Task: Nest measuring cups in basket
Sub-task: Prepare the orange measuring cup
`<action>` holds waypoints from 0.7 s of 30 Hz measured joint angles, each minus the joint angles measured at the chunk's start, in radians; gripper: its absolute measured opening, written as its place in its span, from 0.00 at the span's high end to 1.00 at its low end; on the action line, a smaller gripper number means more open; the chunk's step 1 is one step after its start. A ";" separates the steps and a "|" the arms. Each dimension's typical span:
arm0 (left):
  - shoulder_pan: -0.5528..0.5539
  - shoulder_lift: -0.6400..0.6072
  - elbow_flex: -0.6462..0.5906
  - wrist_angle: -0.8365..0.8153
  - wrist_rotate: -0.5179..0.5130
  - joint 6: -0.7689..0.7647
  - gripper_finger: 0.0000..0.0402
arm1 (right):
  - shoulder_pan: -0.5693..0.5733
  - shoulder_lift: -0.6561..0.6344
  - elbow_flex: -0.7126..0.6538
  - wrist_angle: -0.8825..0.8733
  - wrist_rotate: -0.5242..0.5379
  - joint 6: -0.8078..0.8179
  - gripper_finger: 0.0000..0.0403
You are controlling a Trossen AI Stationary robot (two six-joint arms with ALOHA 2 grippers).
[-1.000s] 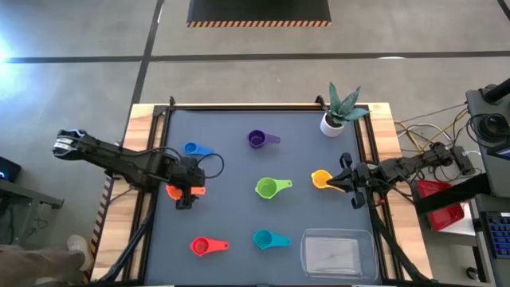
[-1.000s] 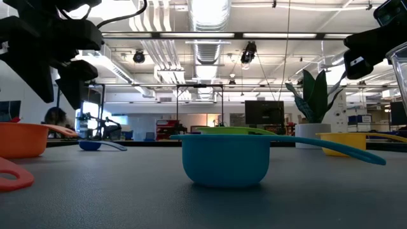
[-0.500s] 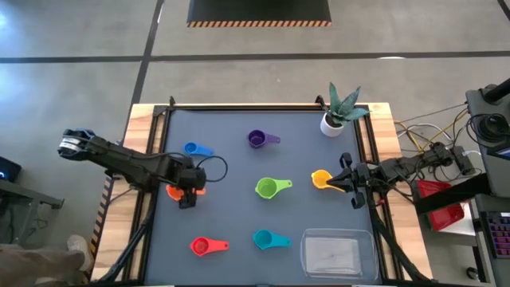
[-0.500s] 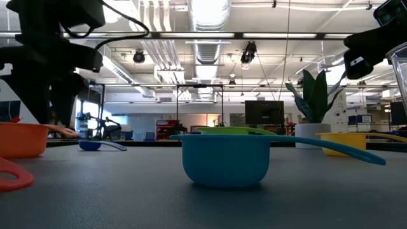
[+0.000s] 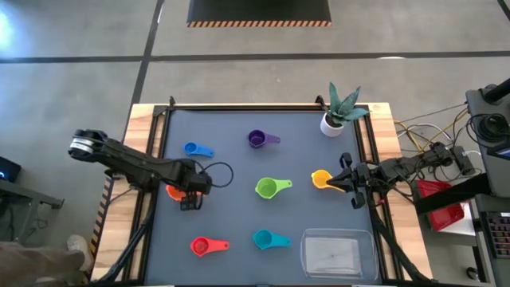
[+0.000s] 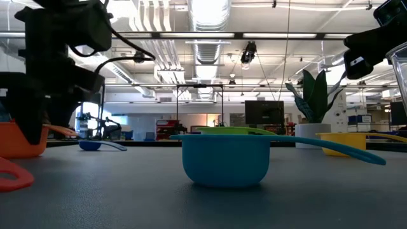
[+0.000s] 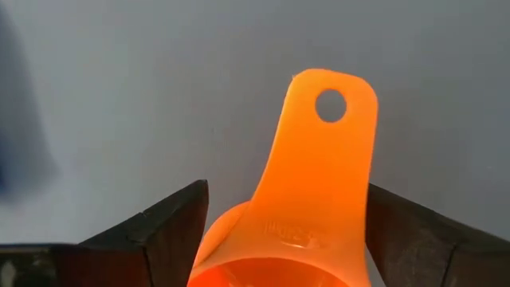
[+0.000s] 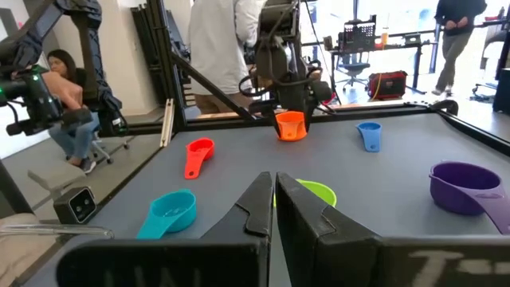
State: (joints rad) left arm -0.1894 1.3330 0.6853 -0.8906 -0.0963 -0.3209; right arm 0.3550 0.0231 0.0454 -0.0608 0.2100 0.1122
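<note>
Here the clear basket (image 5: 336, 253) held nothing, with the teal cup (image 5: 265, 238) just beside it.
Well away from the basket, the left gripper (image 7: 279, 239) stood spread around the largely hidden orange cup (image 7: 307, 199); the right gripper (image 8: 273, 209), pressed together, hung by the yellow cup (image 5: 321, 179).

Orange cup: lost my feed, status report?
Left gripper open, straddling orange cup, not closed. Right gripper shut, idle by yellow cup. Basket empty. Nothing blocking.
</note>
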 joint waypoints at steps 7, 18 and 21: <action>0.000 0.015 0.001 0.036 0.000 -0.007 0.41 | 0.000 0.000 0.000 0.000 0.000 0.000 0.98; 0.002 0.013 0.002 0.056 -0.001 -0.006 0.59 | 0.000 0.000 0.000 0.000 0.000 0.000 0.98; 0.002 0.013 0.002 0.064 -0.002 -0.006 0.64 | 0.000 0.000 0.000 0.000 0.000 0.000 0.98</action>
State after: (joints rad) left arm -0.1870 1.3464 0.6868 -0.8265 -0.0982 -0.3271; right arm 0.3552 0.0228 0.0454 -0.0608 0.2098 0.1123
